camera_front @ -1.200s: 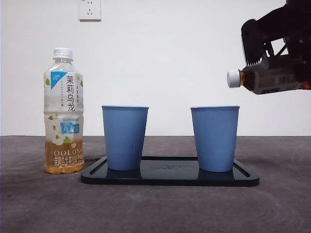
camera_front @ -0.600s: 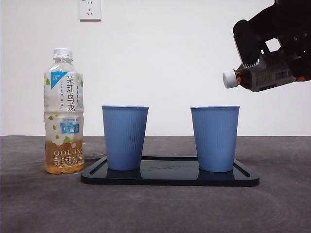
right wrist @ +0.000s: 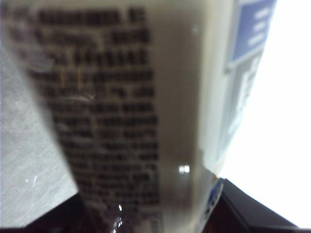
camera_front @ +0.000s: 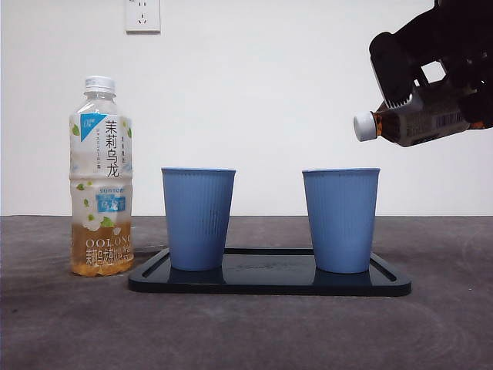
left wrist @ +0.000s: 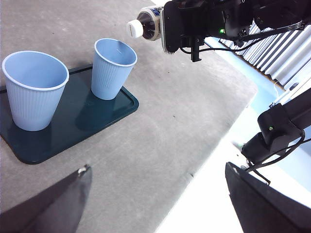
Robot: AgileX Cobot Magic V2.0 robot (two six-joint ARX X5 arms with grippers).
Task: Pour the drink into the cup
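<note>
My right gripper (camera_front: 412, 89) is shut on a dark drink bottle (camera_front: 420, 119), which lies nearly level in the air with its white cap (camera_front: 365, 126) on. The capped mouth points left and hangs above the rim of the right blue cup (camera_front: 340, 220). In the right wrist view the bottle's label (right wrist: 121, 121) fills the picture. The left wrist view shows the same bottle (left wrist: 148, 24) above the farther cup (left wrist: 112, 68). A second blue cup (camera_front: 198, 218) stands to the left on the same tray. My left gripper (left wrist: 160, 213) waits open, away from the cups.
Both cups stand on a dark flat tray (camera_front: 269, 281). Left of the tray stands an upright oolong tea bottle (camera_front: 101, 177), about a quarter full, with its cap on. A white wall with a socket is behind.
The right gripper has carried the bottle up and a little to the left, bringing its cap over the right cup's rim. In the last half second it has hardly moved.
</note>
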